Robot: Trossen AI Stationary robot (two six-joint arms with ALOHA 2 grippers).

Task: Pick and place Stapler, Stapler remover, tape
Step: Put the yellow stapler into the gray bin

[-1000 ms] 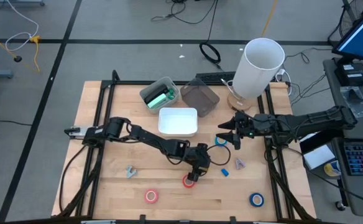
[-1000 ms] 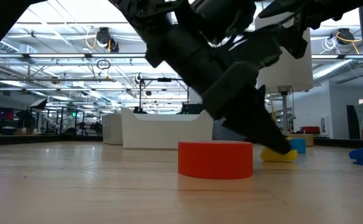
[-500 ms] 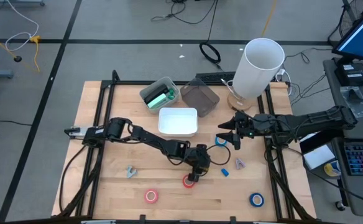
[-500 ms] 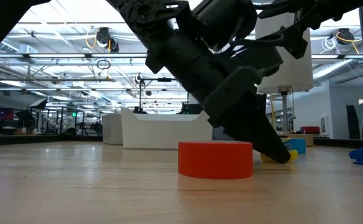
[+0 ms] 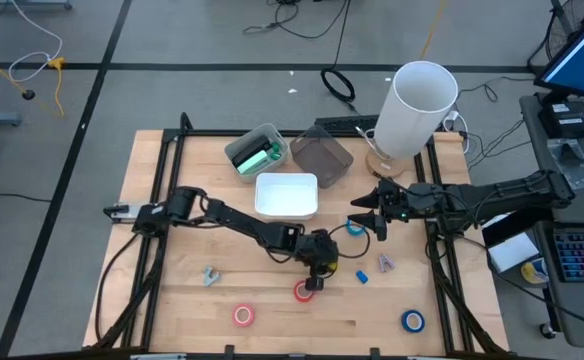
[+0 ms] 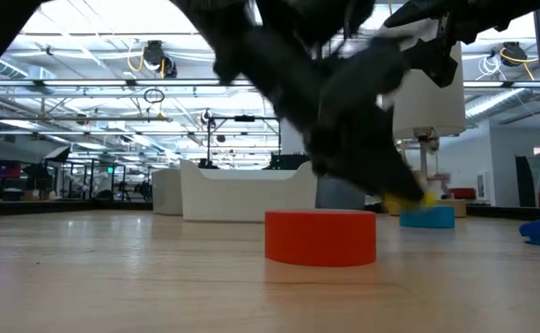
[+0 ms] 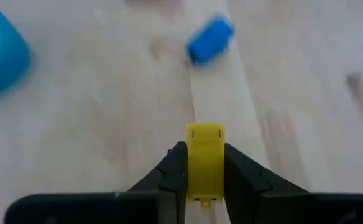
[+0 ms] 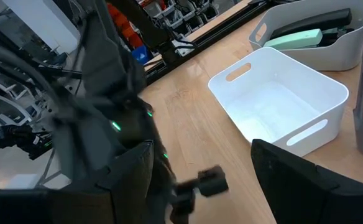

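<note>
Left gripper (image 7: 204, 180), bottom centre of its wrist frame: dark fingers clamped on a small yellow rectangular stapler remover (image 7: 205, 163) above pale wood-grain table (image 7: 107, 124). Right gripper (image 5: 364, 214), centre-right overhead, fingers spread, grasping nothing, beside a blue tape ring (image 5: 356, 227).

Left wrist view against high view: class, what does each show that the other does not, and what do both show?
Only the left wrist view shows the grip itself: the left gripper shut on a small yellow piece.

Only the high view shows the whole layout: the white bin, the grey bin holding a green thing, the big white cylinder, the red tape roll, the pink tape roll, and the right gripper waiting beside the white bin.

Both show the wooden table, a blue tape roll and a small blue piece.
</note>
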